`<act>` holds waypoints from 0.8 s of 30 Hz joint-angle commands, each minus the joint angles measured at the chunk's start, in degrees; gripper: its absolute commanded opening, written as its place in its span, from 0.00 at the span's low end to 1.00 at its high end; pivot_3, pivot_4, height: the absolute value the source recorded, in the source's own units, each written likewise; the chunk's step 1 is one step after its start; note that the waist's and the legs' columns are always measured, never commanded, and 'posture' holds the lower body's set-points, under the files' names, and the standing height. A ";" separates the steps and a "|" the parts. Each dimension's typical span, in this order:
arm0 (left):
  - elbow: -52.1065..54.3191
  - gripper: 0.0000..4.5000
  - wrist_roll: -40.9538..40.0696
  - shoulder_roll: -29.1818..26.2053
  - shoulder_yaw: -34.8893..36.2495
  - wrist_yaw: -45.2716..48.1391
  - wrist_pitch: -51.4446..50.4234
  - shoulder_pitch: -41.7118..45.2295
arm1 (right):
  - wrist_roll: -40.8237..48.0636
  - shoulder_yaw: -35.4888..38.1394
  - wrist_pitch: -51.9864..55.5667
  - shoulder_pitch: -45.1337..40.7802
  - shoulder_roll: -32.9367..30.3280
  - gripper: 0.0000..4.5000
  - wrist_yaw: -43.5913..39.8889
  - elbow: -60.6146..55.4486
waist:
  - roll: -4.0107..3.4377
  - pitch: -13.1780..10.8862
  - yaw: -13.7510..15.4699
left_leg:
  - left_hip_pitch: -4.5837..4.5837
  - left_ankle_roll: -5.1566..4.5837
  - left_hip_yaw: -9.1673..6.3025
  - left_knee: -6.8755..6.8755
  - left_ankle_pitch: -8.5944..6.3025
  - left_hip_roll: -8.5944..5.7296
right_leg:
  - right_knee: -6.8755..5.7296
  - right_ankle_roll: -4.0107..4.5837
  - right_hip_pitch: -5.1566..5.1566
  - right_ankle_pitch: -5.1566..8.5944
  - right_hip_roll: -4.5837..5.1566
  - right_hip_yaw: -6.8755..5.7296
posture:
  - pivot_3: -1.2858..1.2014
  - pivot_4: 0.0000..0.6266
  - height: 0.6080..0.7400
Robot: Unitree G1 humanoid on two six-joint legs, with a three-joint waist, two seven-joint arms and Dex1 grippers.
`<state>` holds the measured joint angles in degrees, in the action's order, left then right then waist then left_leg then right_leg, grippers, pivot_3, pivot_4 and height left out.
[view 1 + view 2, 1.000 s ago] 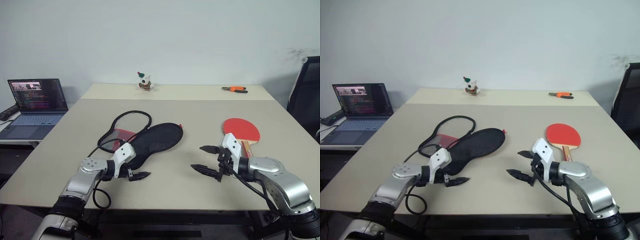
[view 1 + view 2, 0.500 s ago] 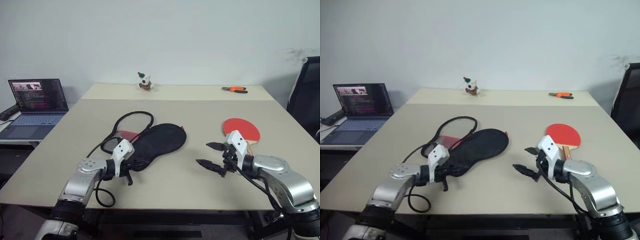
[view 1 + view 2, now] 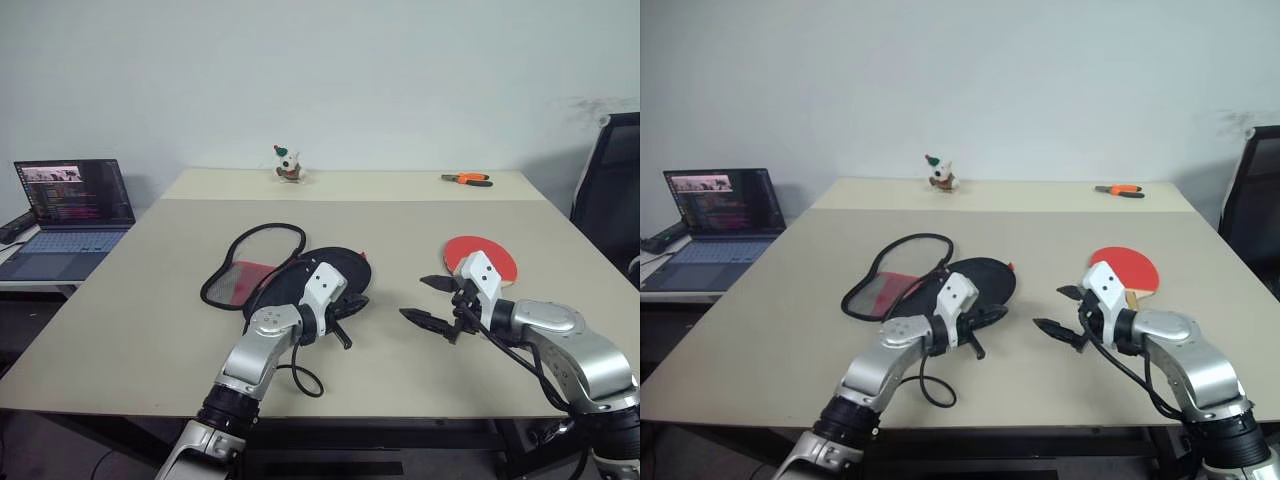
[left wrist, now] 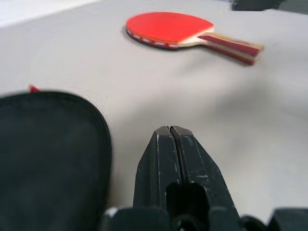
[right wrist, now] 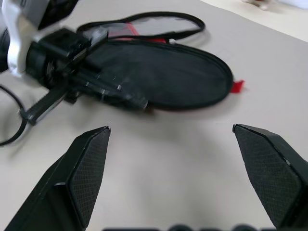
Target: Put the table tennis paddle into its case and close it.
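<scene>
Case (image 3: 300,285) lay unzipped mid-desk under clenched, empty left end effector (image 3: 345,325), paddle (image 3: 480,257) untouched behind spread-wide right end effector (image 3: 432,301); judged next: grasping paddle's handle, sliding into case.

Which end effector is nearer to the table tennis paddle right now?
The right end effector. It hangs open just beside the table tennis paddle, toward the table's middle. The left end effector is shut and farther off, at the case.
</scene>
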<state>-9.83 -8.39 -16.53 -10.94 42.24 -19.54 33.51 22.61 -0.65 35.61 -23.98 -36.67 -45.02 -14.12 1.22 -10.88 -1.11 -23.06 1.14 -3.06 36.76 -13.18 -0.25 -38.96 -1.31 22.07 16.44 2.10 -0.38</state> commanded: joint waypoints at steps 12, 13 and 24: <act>12.04 0.99 -1.34 -14.02 3.73 5.41 -4.41 -10.50 | 1.02 2.24 0.24 1.60 -1.48 1.00 0.15 -3.02 | 0.00 0.00 -0.33 | -0.02 0.01 -0.08 0.00 0.01 -0.01 | 0.01 0.01 -0.01 0.01 0.11 -0.05 | 0.52 0.24 1.00; 11.43 0.99 -0.83 -14.80 3.61 5.43 -3.78 -10.97 | 1.03 2.17 0.22 1.49 -1.44 1.00 0.09 -2.93 | 0.00 0.00 -0.33 | -0.02 0.01 -0.08 0.01 0.01 0.00 | 0.01 0.00 -0.02 0.02 0.11 -0.04 | 0.52 0.24 1.00; 5.54 0.99 2.27 -17.41 5.18 1.87 -0.70 -12.78 | 3.37 1.09 1.50 1.16 -0.79 1.00 -1.43 -4.88 | 0.00 0.00 -0.33 | 0.00 0.00 -0.03 0.01 0.00 0.01 | 0.02 0.01 -0.03 0.01 0.13 -0.01 | 0.52 0.24 1.00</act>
<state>-4.03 -6.33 -33.40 -6.90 44.43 -20.59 21.31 24.46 -0.13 37.01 -21.90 -37.55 -46.13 -16.20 1.21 -10.89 -1.44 -23.05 1.15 -3.09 36.77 -13.18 -0.22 -38.94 -1.30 22.05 16.46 2.23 -0.38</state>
